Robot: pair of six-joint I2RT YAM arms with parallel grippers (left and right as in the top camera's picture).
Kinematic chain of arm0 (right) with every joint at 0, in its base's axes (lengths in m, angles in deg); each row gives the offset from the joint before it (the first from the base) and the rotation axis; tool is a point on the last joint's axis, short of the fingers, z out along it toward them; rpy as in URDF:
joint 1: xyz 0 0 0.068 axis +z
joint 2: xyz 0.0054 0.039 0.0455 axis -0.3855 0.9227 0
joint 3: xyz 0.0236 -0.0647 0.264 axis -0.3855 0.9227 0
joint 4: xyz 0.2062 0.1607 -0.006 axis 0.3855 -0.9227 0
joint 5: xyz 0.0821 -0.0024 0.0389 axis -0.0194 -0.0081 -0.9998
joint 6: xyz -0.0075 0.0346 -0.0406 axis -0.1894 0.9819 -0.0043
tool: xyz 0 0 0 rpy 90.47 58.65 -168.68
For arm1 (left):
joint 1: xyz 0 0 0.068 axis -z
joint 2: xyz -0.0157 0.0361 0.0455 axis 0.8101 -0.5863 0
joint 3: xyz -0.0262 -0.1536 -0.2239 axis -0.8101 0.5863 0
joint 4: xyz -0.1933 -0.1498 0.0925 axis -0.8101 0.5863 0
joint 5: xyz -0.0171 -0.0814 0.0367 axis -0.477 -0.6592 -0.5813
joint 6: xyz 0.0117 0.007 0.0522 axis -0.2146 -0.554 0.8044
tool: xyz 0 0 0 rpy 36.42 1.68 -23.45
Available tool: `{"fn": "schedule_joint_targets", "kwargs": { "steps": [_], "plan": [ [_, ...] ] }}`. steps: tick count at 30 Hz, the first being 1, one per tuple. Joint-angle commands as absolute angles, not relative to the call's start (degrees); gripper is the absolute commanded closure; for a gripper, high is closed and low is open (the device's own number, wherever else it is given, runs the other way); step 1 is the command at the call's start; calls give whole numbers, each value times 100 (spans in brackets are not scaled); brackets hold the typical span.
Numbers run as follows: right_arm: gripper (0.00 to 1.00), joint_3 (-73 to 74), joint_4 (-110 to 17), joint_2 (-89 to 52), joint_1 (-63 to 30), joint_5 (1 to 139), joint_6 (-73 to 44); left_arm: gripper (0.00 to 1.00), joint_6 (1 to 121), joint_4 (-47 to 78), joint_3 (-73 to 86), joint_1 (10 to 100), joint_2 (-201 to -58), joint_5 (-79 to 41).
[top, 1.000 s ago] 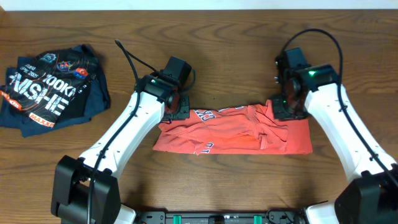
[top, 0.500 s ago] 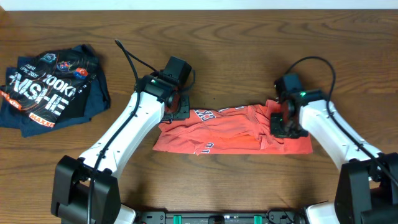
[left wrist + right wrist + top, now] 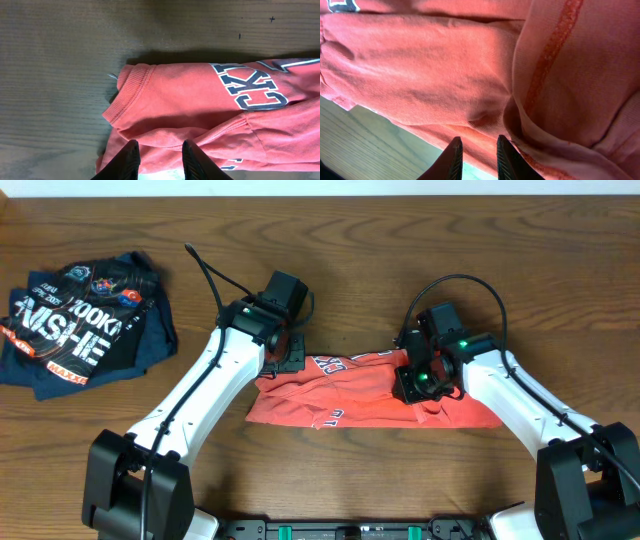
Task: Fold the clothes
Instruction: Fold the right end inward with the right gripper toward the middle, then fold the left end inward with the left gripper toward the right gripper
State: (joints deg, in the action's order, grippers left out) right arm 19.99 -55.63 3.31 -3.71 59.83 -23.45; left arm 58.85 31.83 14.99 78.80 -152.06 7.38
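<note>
Overhead view: the shirt lies bunched on the counter between both arms. The left pincer hovers part open above its left end, and the right pincer grips a fold over mid-shirt. You should carry that fold across low and level, edges aligned, with the left end pinned.

The T-shirt is glowing coral red, its navy, white-edged lettering showing just ahead of the black left gripper, while the dark garment well beyond it is displaying white and orange letters.
</note>
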Motion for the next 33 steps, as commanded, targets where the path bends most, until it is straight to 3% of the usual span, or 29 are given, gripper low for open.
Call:
{"fn": "schedule_joint_targets", "kwargs": {
  "steps": [1, 5, 6, 11, 17, 25, 29, 33],
  "plan": [
    [78, 1826, -5699, 200, -404, 6151, -2506, 69, 5962, 3203, 1512, 7856, -15082, 766],
    [76, 1455, -5898, -285, -457, 6872, -2439, 69, 5964, 3205, 1512, 7856, -15082, 766],
    [76, 1372, -5942, -425, -470, 7178, -2312, 58, 5962, 3222, 1512, 7856, -15082, 766],
    [64, 1206, -6143, -1009, -730, 8468, -1580, 49, 5964, 3401, 1512, 7856, -15084, 766],
    [63, 1319, -6433, -921, -1283, 8534, -1580, 36, 6056, 3450, 1523, 7788, -15112, 766],
    [63, 1619, -6442, -664, -1488, 8527, -1475, 35, 6272, 3439, 1534, 7268, -15528, 740],
    [63, 1628, -6442, -578, -1488, 8527, -1475, 34, 7079, 3336, 1534, 7021, -15893, -455],
    [62, 1628, -6440, -576, -1488, 8527, -1475, 33, 7389, 3273, 1534, 6988, -16201, -597]
  ]
}}
